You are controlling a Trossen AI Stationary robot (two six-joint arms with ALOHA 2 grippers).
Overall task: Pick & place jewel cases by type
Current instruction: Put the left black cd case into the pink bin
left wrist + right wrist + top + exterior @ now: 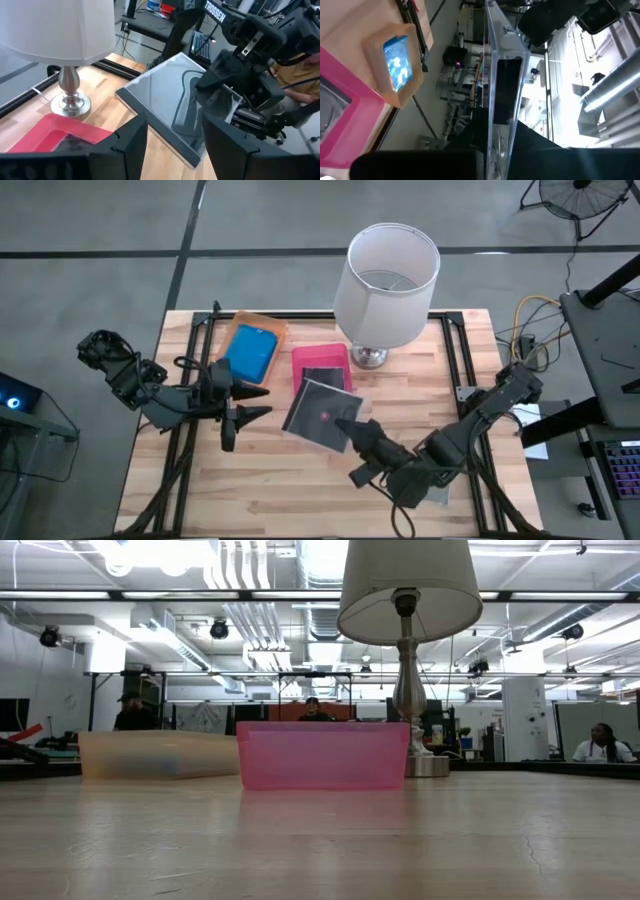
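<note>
High view, clear jewel case [322,414] clamped between right fingers [352,427]

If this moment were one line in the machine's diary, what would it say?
right gripper: jaws shut on clear jewel case, above table beside pink tray | left gripper: jaws open, empty, waiting

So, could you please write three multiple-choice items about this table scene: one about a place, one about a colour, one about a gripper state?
1. Where does the bright blue rectangular jewel case lie?
A. in the translucent orange tray
B. in the pink plastic tray
C. on the bare table

2. What colour is the lamp shade?
A. red
B. white
C. green

3. What is the right gripper doing?
A. standing open over the lamp
B. resting empty on the table
C. shut on a clear square jewel case

Key: 1 A, blue shows inside the orange walls; 2 B, shade is plainly white; 3 C, the fingers clamp the case's edge.
</note>
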